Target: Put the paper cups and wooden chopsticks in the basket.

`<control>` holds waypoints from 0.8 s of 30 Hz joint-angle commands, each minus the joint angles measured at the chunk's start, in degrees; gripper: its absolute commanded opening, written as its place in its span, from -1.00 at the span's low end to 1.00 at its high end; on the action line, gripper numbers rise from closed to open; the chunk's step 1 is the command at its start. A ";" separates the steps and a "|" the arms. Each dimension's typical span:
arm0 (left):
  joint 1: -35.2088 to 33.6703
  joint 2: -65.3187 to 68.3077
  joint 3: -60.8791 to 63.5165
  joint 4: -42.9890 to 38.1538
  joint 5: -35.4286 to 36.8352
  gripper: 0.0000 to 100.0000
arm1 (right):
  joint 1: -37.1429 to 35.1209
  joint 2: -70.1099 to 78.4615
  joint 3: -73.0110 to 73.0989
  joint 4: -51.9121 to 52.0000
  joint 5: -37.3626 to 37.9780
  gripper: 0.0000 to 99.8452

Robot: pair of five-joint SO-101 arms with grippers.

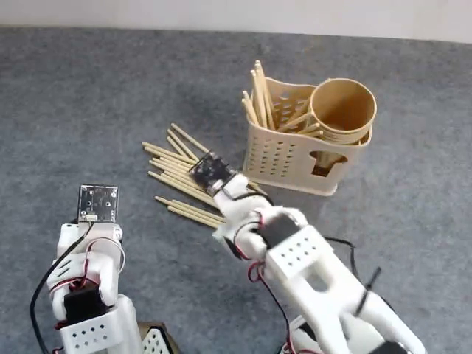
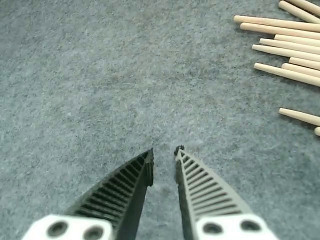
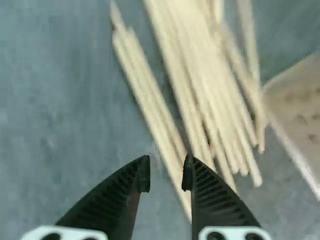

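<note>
Loose wooden chopsticks (image 1: 175,164) lie fanned out on the grey carpet, left of the cream perforated basket (image 1: 291,158). Stacked paper cups (image 1: 343,107) stand in the basket's right half, and several chopsticks (image 1: 262,96) lean upright in its left half. My right gripper (image 3: 166,165) hangs low over the loose chopsticks (image 3: 200,105), its fingers a narrow gap apart with nothing between them; in the high view it (image 1: 205,168) covers the middle of the pile. My left gripper (image 2: 164,150) sits over bare carpet, slightly open and empty, with chopstick ends (image 2: 285,47) off to one side.
The basket's corner (image 3: 300,115) stands just beyond the pile in the right wrist view. The left arm (image 1: 96,221) stays at the front left, apart from the pile. Grey carpet covers the whole table, with free room on the left and at the back.
</note>
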 commanded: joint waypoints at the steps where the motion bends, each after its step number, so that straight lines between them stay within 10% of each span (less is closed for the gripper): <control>1: 0.31 -0.57 -0.66 -1.14 -0.44 -0.82 | 3.03 2.15 -8.57 8.04 1.93 -0.77; 24: 0.40 -0.57 -0.66 -1.14 -0.44 -0.82 | 12.62 3.12 -3.47 12.79 17.93 -0.77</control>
